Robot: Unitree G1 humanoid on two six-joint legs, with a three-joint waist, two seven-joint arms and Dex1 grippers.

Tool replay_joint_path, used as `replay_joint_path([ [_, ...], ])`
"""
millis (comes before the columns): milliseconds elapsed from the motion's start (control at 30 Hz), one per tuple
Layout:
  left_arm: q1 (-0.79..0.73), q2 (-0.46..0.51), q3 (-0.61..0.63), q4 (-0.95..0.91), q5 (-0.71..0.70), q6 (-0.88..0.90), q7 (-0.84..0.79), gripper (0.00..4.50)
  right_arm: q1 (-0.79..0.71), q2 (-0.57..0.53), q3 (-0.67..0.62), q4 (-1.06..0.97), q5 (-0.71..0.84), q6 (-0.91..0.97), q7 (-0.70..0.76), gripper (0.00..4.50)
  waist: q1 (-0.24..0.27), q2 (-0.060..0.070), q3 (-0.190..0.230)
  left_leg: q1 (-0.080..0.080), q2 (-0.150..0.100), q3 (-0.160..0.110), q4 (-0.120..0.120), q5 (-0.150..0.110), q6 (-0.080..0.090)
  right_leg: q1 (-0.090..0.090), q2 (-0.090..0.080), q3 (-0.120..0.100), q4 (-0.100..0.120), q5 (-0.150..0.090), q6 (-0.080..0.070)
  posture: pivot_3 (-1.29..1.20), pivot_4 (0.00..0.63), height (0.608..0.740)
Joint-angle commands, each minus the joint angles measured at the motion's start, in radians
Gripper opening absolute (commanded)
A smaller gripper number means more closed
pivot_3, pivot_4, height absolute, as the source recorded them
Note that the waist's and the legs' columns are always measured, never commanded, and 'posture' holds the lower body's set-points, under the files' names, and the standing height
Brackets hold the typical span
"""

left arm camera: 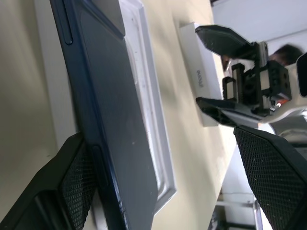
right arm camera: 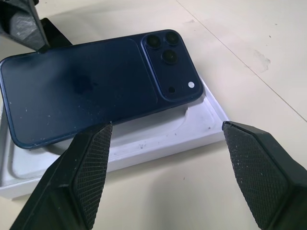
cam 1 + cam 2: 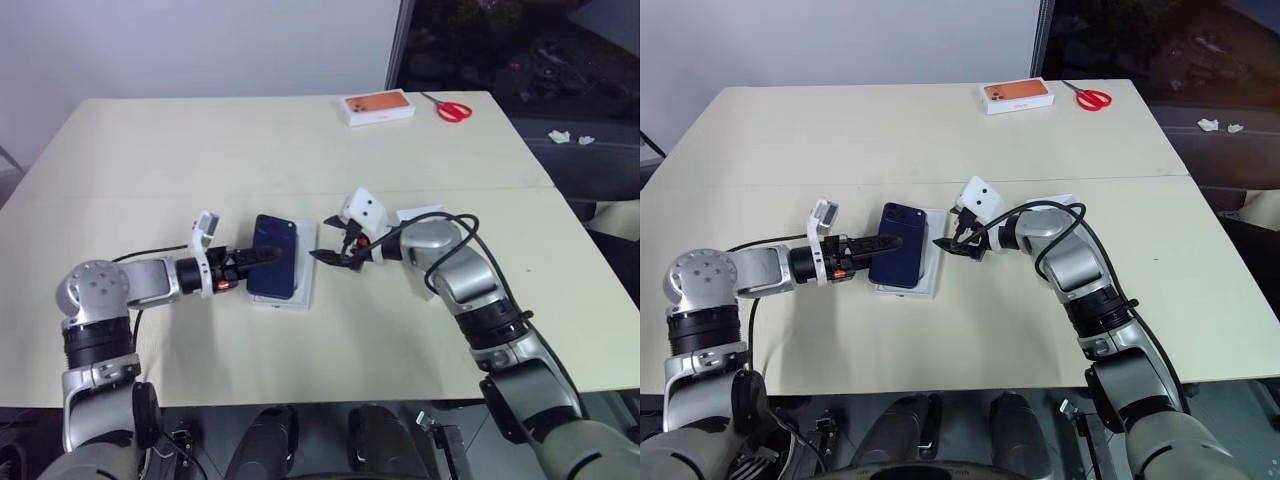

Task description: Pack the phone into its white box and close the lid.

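**A:** Why does your phone [image 2: 91, 91] sit crooked, do you think?

**B:** It lies back up across the white box [image 2: 201, 122] rather than down in it. One long edge rides on the box's wall, so it tilts; the camera corner points away from you. That's why your left pincer [image 3: 262, 257] is at the phone's near long edge: jaws spread wide, one finger against the edge, clamping nothing. It looks placed to nudge the phone square so it drops into the tray.

**A:** And your right pincer [image 3: 338, 248]?

**B:** Also wide open and empty, hanging just beside the box's other side, facing the phone. I'd judge it's there as a stop, or to press the raised side down.

**A:** The lid?

**B:** A white piece [image 3: 420, 214] lies on the desk [image 3: 200, 150] by your right forearm, mostly hidden; it may be the lid, but I can't say for sure. It's parked clear of the box until the phone is seated.
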Motion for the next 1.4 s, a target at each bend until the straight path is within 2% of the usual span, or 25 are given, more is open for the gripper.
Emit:
replay_joint_path([
  [33,-0.022,0.027,-0.058,-0.017,0.036,-0.019,-0.034,4.47,-0.032,0.012,-0.005,-0.009,-0.004,-0.029,-0.004,3.85,0.0,0.0,0.0,0.0,0.0,0.0,0.0,0.0,0.0,0.0,0.0,0.0,0.0,0.0,0.0,0.0,0.15,0.74],
  [367,-0.063,0.051,-0.104,-0.045,0.048,-0.022,-0.09,4.47,-0.03,0.019,-0.005,-0.007,-0.011,-0.038,-0.007,3.85,0.0,0.0,0.0,0.0,0.0,0.0,0.0,0.0,0.0,0.0,0.0,0.0,0.0,0.0,0.0,0.0,0.15,0.74],
  [500,-0.037,0.072,-0.13,-0.02,0.096,-0.062,-0.103,4.47,-0.034,0.024,-0.005,-0.004,-0.015,-0.04,-0.006,3.85,-0.001,0.0,0.0,0.0,0.0,0.0,0.0,0.0,0.0,0.0,0.0,0.0,0.0,0.0,0.0,0.0,0.15,0.74],
  [633,-0.024,0.084,-0.103,-0.057,0.069,-0.037,-0.121,4.47,-0.036,0.023,-0.006,0.0,-0.016,-0.043,-0.005,3.85,-0.002,0.0,0.0,0.0,0.0,0.0,0.0,0.0,0.0,-0.001,0.0,0.0,0.0,0.0,0.0,0.0,0.15,0.74],
  [767,-0.019,0.116,-0.105,-0.028,0.109,-0.073,-0.125,4.47,-0.037,0.027,-0.002,0.005,-0.018,-0.047,-0.003,3.85,-0.002,0.0,0.0,0.0,0.0,0.0,0.0,0.0,0.0,-0.001,0.0,0.0,0.0,0.0,0.0,0.0,0.15,0.74],
  [1033,-0.029,0.082,-0.133,-0.05,0.13,-0.081,-0.128,4.47,-0.044,0.034,0.001,0.016,-0.023,-0.058,0.001,3.85,0.001,0.0,0.0,0.0,0.0,0.0,0.0,0.0,0.0,0.0,0.0,0.0,0.0,0.0,0.0,0.0,0.15,0.74],
  [1233,-0.033,0.115,-0.098,-0.051,0.132,-0.085,-0.146,4.47,-0.034,0.029,-0.004,0.009,-0.025,-0.054,0.003,3.85,-0.001,0.0,0.0,-0.001,0.0,0.0,0.0,0.0,0.0,-0.001,0.0,0.0,0.0,0.0,0.0,0.0,0.15,0.74],
  [1400,-0.054,0.084,-0.091,-0.046,0.139,-0.103,-0.124,4.47,-0.029,0.028,-0.006,0.009,-0.025,-0.053,0.0,3.85,0.0,0.0,0.0,-0.001,0.0,0.0,0.0,0.0,0.0,-0.001,0.0,0.0,0.0,0.0,0.0,0.0,0.15,0.74],
])
